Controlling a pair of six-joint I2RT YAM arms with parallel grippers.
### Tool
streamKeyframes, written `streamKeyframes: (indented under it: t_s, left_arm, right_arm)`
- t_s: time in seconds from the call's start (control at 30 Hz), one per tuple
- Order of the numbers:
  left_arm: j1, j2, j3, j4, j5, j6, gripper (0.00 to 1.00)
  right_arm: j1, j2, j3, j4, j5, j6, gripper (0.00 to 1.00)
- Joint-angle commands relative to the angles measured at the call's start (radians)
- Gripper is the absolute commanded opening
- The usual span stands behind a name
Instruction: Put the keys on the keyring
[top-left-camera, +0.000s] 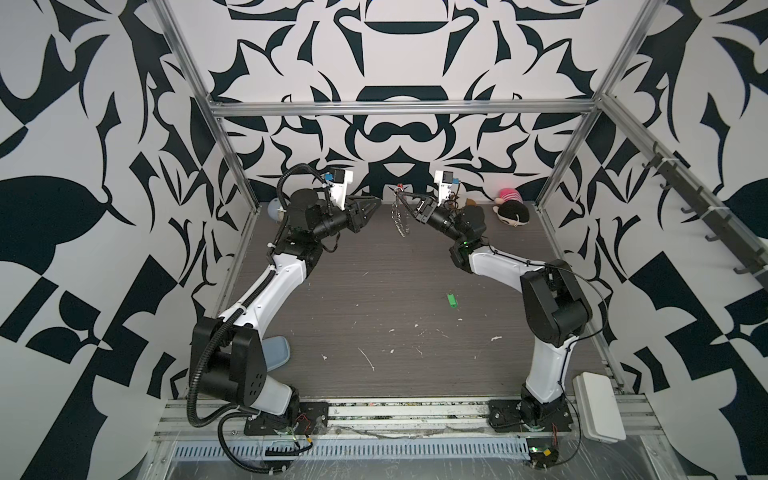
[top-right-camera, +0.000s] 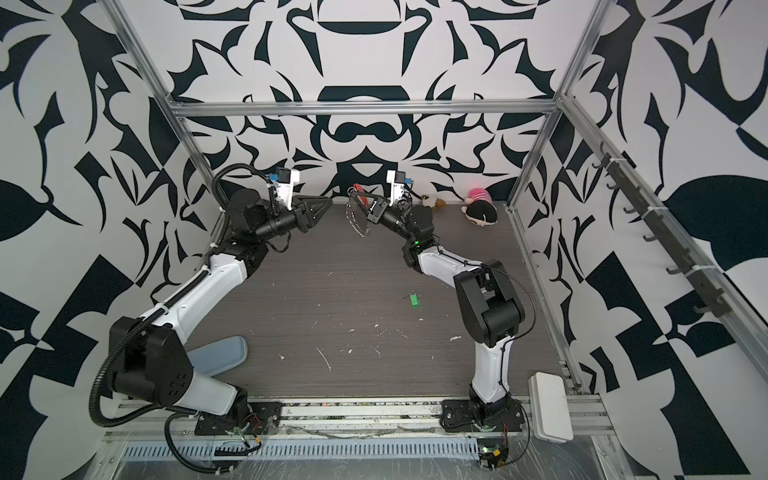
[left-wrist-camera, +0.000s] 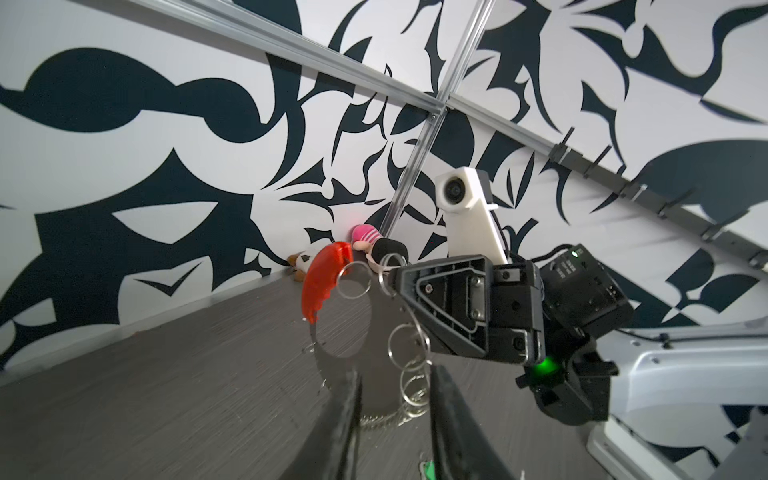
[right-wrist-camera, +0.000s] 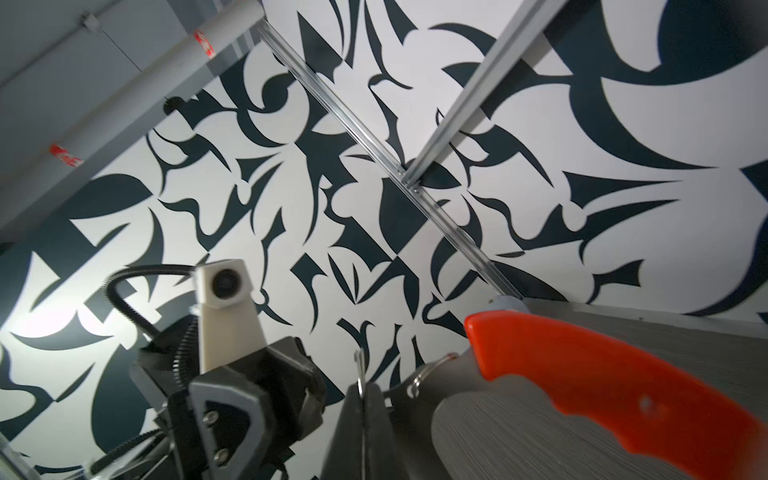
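The keyring hangs in the air at the back middle: a thin silver loop with a red-orange plastic piece and several small rings. My right gripper is shut on its wire, which shows pinched between the closed fingers in the right wrist view. My left gripper faces it from the left, a short gap away. It is open, with nothing between its fingers. The keys, a green tag, lie flat on the table in front of the right arm, in both top views.
Two plush toys lie against the back wall at the right. A blue-grey flat piece sits by the left arm's base and a white box by the right arm's base. A hook rail runs along the right wall.
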Motion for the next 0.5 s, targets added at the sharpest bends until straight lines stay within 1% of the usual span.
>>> streamKeyframes:
  t_s: [0.0, 0.07, 0.13, 0.2, 0.3, 0.4, 0.47]
  left_arm:
    - [0.024, 0.019, 0.023, 0.125, 0.092, -0.116, 0.28]
    - [0.025, 0.051, 0.045, 0.166, 0.133, -0.167, 0.27]
    - [0.024, 0.085, 0.059, 0.245, 0.166, -0.227, 0.27]
    - [0.024, 0.116, 0.058, 0.365, 0.184, -0.307, 0.27]
    - [0.024, 0.156, 0.061, 0.499, 0.192, -0.405, 0.27]
    - [0.021, 0.186, 0.062, 0.587, 0.201, -0.463, 0.26]
    - [0.018, 0.193, 0.062, 0.612, 0.199, -0.478, 0.27]
  right_arm:
    - [0.011, -0.022, 0.067, 0.186, 0.018, 0.081, 0.00]
    - [0.017, -0.021, 0.071, 0.181, 0.013, 0.079, 0.00]
    - [0.023, -0.022, 0.081, 0.172, 0.006, 0.072, 0.00]
    - [0.031, -0.021, 0.088, 0.161, -0.005, 0.069, 0.00]
    - [0.035, -0.019, 0.090, 0.159, -0.005, 0.067, 0.00]
    - [0.038, -0.016, 0.092, 0.157, -0.005, 0.065, 0.00]
    - [0.039, -0.014, 0.095, 0.151, -0.005, 0.065, 0.00]
